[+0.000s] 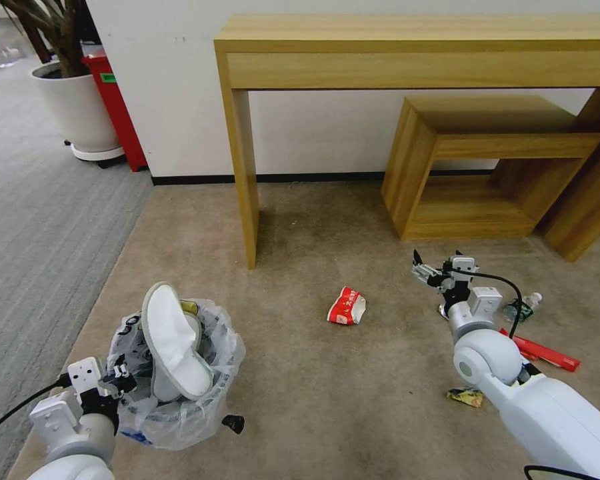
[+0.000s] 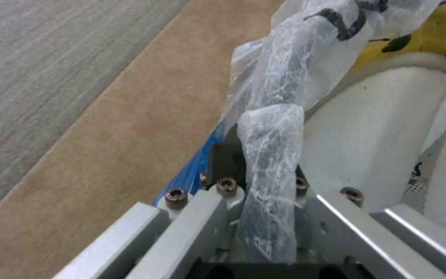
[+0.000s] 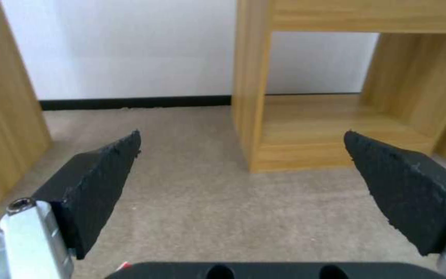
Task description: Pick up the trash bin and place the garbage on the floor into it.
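Trash bin (image 1: 180, 393) is held at its rim by the left hand (image 1: 117, 381), whose fingers are pinched on the bag-wrapped edge; in the left wrist view the crinkled film (image 2: 272, 155) is seen clamped between them. A white slipper (image 1: 173, 343) is already lodged inside, just beyond that hand. The bin is judged light, but its liner is thin and slippery, so a grip through to the stiff rim is needed. To the left of the right hand (image 1: 428, 272), a red crumpled carton (image 1: 347, 307) lies on the floor (image 1: 313, 387); it is judged light and soft, best taken across its folded middle. The right hand is held above the floor with its fingers spread wide and nothing between them. Near it on the other side lie a small bottle (image 1: 523, 308) and a flat red packet (image 1: 543, 352).
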Controlling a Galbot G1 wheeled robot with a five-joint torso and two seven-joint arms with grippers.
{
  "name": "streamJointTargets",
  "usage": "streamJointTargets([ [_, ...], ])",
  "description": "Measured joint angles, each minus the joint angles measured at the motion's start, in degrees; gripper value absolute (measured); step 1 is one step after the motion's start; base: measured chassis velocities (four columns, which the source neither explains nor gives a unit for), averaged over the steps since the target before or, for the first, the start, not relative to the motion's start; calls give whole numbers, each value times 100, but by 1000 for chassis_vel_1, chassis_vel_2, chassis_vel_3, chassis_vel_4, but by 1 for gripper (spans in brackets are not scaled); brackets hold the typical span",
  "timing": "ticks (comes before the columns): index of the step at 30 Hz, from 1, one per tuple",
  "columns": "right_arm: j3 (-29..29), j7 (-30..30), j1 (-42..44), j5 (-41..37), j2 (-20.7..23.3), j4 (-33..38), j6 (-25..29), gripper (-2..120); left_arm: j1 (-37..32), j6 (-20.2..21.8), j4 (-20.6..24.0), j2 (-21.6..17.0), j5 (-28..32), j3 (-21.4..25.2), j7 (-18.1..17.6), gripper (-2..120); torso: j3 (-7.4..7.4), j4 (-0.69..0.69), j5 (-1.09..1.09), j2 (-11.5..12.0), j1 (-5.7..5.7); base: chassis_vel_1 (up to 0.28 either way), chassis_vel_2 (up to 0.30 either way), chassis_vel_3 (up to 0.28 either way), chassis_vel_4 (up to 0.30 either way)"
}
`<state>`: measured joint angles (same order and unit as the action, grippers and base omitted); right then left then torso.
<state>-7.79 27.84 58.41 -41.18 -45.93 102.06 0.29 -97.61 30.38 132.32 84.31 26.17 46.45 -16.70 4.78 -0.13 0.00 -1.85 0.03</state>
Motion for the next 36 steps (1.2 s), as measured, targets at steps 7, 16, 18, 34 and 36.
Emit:
streamJointTargets([
  [7, 20, -30, -10, 41, -17, -31, 64, 100, 22, -5, -18, -3, 23, -14, -19, 1, 0, 0, 0, 0, 0, -72, -61, -81, -80],
  [16, 63, -61, -32, 89, -47, -72, 140, 100, 26, -23, -28, -15, 56, -7, -39, 1, 0, -3, 0, 0, 0, -102, -98, -91, -100],
  [18, 63, -70, -36, 92, -49, -79, 159, 100, 26, -23, -27, -19, 62, 0, -39, 1, 0, -2, 0, 0, 0, -68, -84, -63, -58],
  [34, 97, -111, -27, 102, -85, -105, 205, 100, 73, -14, -56, 2, 75, 46, -110, 1, 0, 0, 0, 0, 0, -9, -12, -9, -8],
  [36, 101, -117, -28, 104, -85, -107, 200, 100, 74, -2, -62, 1, 77, 64, -114, 1, 0, 0, 0, 0, 0, 0, 0, 0, 0],
])
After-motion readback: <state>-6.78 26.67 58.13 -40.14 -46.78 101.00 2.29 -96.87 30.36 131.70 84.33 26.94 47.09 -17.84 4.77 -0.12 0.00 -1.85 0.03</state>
